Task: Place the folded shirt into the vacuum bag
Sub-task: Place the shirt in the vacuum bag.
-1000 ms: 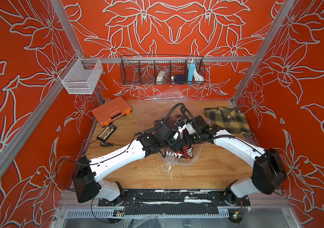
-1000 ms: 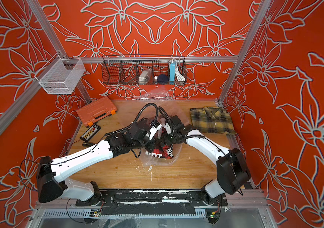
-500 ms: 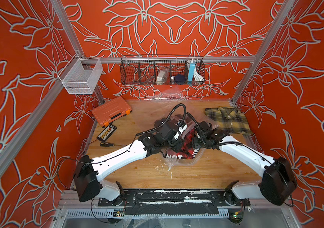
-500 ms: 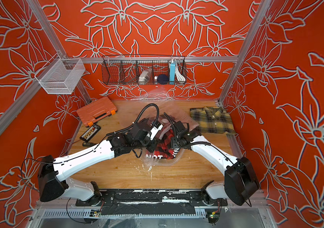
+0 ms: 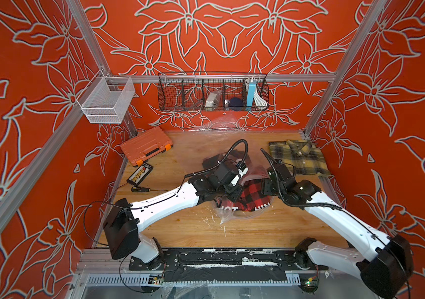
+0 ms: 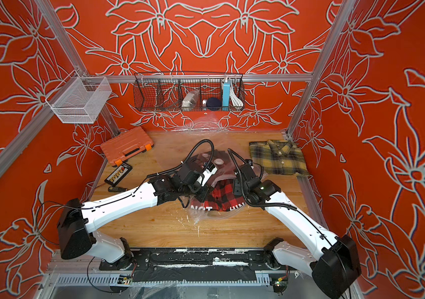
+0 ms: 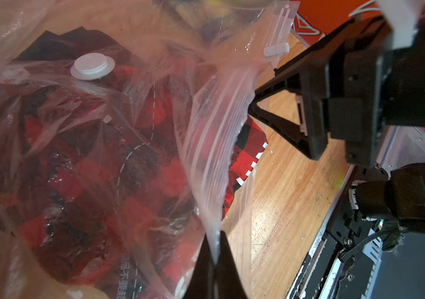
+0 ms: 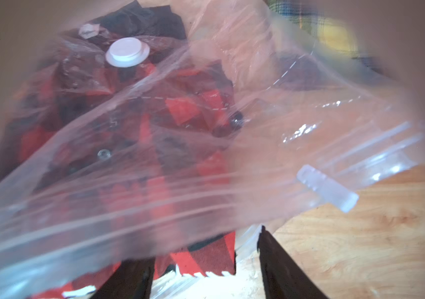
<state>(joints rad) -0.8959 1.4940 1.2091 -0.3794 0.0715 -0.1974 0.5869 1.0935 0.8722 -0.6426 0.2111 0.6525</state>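
Wood bench (image 5: 271, 227) inside orange flower-print walls; vacuum bag (image 7: 214, 134) lies crumpled at centre, white valve cap (image 7: 92, 66) on top, with the folded shirt (image 5: 254, 192), red-black check, mostly inside and its near hem poking out of the mouth. Left hand (image 7: 214, 248) pinched tight on the bag's zip strip, upper lip held raised; right hand (image 8: 206, 246) fingers part way apart at the right side of that lip, grip or not I cannot tell. Yellow check shirt (image 5: 297, 158) far right, orange case (image 5: 145, 145) far left.
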